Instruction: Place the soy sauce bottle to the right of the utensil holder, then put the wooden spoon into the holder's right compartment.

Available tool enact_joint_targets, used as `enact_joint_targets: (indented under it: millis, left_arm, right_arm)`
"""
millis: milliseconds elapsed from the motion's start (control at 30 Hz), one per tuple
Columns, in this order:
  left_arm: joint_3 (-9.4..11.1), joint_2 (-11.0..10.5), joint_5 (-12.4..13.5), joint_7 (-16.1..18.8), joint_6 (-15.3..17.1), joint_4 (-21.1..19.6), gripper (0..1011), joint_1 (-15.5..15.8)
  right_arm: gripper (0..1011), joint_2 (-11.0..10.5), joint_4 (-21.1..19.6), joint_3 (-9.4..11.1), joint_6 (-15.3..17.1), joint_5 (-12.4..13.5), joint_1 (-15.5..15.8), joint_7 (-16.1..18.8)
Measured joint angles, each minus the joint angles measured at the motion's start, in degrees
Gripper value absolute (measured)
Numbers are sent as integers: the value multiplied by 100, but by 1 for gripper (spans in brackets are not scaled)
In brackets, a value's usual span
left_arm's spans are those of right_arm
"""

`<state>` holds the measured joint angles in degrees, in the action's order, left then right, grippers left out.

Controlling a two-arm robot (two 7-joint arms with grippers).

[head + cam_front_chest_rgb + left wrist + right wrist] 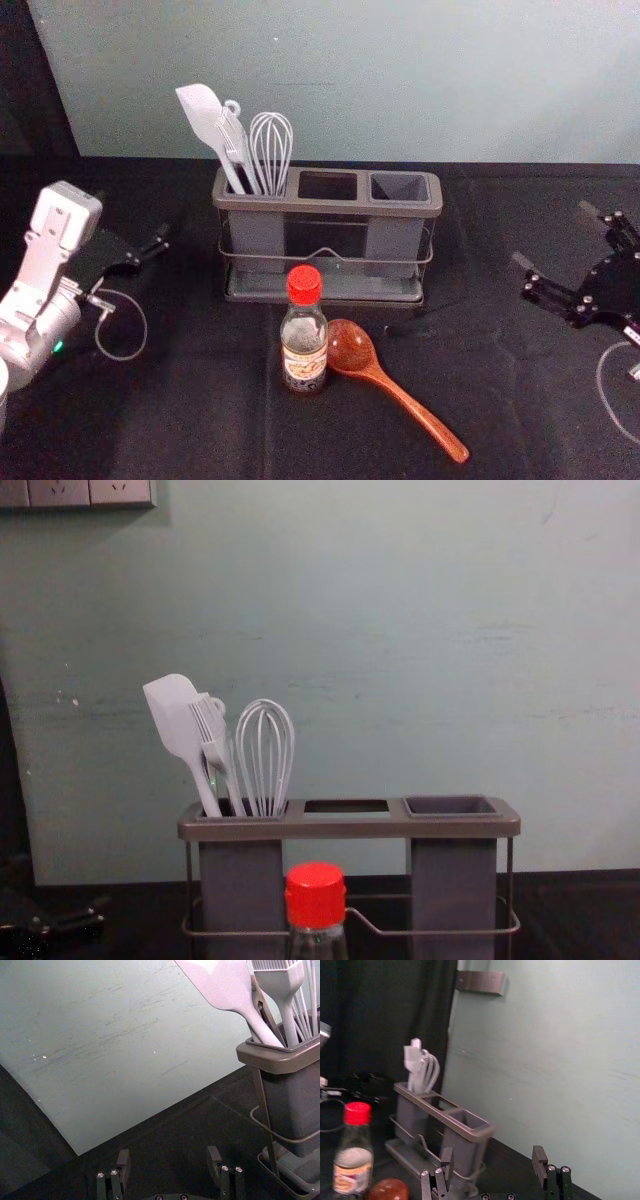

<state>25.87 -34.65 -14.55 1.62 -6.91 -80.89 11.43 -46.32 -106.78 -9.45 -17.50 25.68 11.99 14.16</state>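
1. We see the soy sauce bottle [304, 350] upright, lower centre, cap up.
2. Beside it, our wooden spoon [387, 384] slants, bowl upper left, handle lower right.
3. Our left gripper [158, 238], left, and right gripper [553, 236], right, are spread wide.

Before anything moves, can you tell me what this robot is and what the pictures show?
The robot has two arms, each ending in a pincer for grabbing. One picture looks down from its head, one looks forward from its chest, and one comes from each wrist. The left pincer is left of the utensil holder; the right pincer is off to the right. Both are open, holding nothing. On the dark table, a soy sauce bottle stands before the holder, and a wooden spoon lies beside it. White kitchen tools fill the holder's left compartment.
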Motion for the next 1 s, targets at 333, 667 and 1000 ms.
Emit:
enact_joint_targets:
  millis: [333, 667, 1000]
  left_arm:
    - [0, 0, 0, 0, 0, 0, 1005, 0]
    - [0, 0, 0, 0, 0, -1, 1005, 0]
    - [-1, 0, 0, 0, 0, -1, 1005, 0]
  right_arm:
    - [1003, 29, -190, -179, 125, 417, -127, 785]
    - [1003, 17, -205, -694, 901, 724, -659, 1803]
    - [1003, 311, 24, -1228, 1659, 757, -1265, 2202]
